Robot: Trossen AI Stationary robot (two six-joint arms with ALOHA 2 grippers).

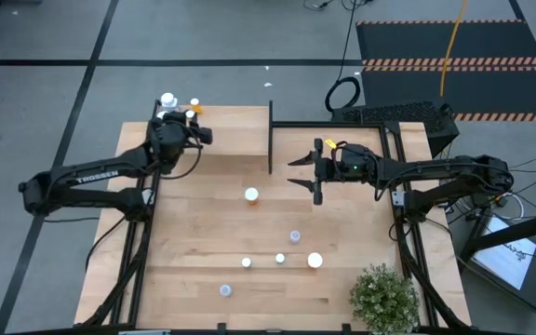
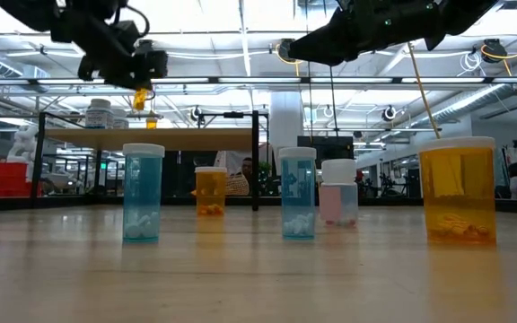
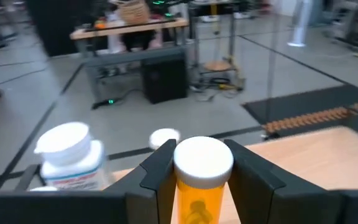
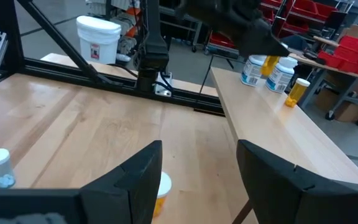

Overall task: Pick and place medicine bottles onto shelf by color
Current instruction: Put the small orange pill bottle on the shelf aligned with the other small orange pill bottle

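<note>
Carrying an orange bottle (image 3: 201,186) clenched in its fingers, the left gripper (image 1: 196,136) hovers over the shelf (image 1: 235,140)'s far-left end; next, lowering it beside the bottles there. The right gripper (image 1: 302,173) waits released above the tabletop (image 1: 194,251).

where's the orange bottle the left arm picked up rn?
The orange bottle sits between the left claw fingers, over the shelf at its far left end in the high view, beside the white bottles already standing there.

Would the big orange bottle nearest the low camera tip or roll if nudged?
The orange bottle stands upright on a broad flat base, so probably stable. It looks mostly empty, pills only at the bottom, so likely light. Once tipped, its round body would probably roll.
</note>
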